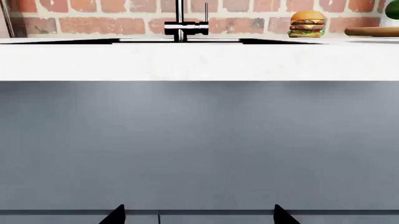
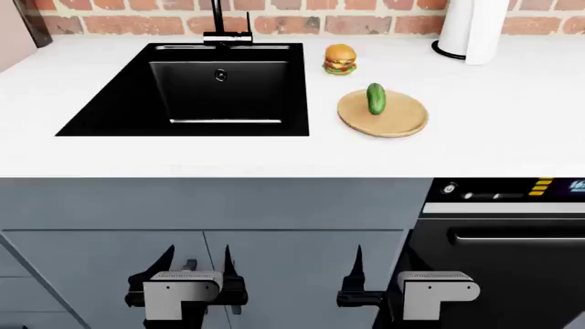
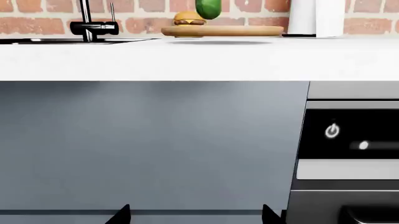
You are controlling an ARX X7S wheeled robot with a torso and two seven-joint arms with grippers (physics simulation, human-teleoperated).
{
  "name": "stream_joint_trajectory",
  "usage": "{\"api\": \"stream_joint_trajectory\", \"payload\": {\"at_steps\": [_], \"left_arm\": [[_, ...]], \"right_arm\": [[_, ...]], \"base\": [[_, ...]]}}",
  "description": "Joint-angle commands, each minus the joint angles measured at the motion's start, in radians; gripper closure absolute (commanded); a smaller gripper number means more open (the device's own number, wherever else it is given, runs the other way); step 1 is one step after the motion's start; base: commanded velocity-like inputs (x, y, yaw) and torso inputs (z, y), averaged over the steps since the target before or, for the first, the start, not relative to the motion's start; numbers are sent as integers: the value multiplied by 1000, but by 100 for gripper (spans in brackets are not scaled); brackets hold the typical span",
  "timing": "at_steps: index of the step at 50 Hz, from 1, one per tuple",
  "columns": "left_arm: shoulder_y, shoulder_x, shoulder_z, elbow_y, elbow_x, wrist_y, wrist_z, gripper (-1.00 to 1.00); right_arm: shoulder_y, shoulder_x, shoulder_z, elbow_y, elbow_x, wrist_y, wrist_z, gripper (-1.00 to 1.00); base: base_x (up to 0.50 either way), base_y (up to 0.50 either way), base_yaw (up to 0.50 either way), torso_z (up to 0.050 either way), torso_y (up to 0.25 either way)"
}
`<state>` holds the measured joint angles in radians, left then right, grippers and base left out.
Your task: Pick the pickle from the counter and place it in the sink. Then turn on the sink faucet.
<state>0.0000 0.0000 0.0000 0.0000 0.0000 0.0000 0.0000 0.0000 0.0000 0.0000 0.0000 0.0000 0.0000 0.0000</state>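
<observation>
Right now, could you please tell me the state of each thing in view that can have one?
pickle: lying on the round wooden board, not held
sink: nothing inside it
sink faucet: no water running, lever upright
left pincer: open, low by the cabinet doors
right pincer: open, low by the cabinet doors

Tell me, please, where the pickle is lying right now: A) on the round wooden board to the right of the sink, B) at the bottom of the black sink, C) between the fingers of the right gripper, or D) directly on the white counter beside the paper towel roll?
A: in the head view the pickle lies on the round wooden board, right of the sink, while both grippers hang low in front of the cabinets.
</observation>
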Motion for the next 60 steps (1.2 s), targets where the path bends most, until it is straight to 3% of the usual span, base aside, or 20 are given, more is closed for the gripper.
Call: {"api": "stream_joint_trajectory", "payload": {"at_steps": [1,16,22,25,60], "left_arm": [[-2,-17,17,3,-17,0,-16,-100],[-10,-58,60,-10,-36,12,-67,-100],[-9,-68,63,128,-70,-116,-73,-100],[6,-70,59,142,-98,-68,-64,-100],[35,-121,110,231,-137,-128,-106,-100]], "right_arm": [[8,15,-18,24,3,3,32,-100],[1,52,-57,5,51,18,90,-100],[0,87,-92,-148,25,149,91,-100],[-1,89,-92,-133,29,132,97,-100],[4,118,-128,-111,79,131,139,-100]], "base": [[0,0,0,0,0],[0,0,0,0,0],[0,0,0,0,0],[0,0,0,0,0],[0,0,0,50,0]]}}
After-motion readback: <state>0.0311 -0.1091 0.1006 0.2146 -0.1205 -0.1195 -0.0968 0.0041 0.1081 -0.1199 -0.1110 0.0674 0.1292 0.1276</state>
